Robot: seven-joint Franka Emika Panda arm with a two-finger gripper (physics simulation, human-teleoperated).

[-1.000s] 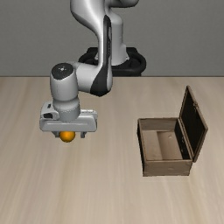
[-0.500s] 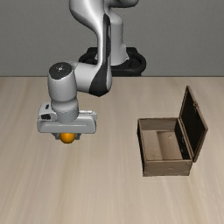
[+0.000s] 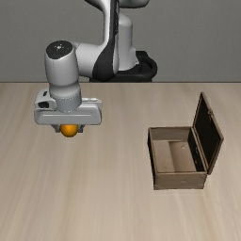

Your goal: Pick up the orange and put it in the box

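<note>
One orange (image 3: 69, 132), apparently gripped, hangs beneath the end effector (image 3: 69, 127).

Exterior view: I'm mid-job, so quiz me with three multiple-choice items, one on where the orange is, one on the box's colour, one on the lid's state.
1. Where is the orange?
A) in the box
B) right under the gripper, to the exterior view's left of the box
C) on the lid

2. What colour is the box?
A) brown
B) white
C) blue

3. How is the lid?
A) shut flat
B) standing open
C) taken off

Answers:
1 B, the orange sits beneath the gripper, well apart from the box.
2 A, its walls and lid are brown.
3 B, the lid stands up along the box's edge on the exterior view's right, leaving the inside exposed.
</note>
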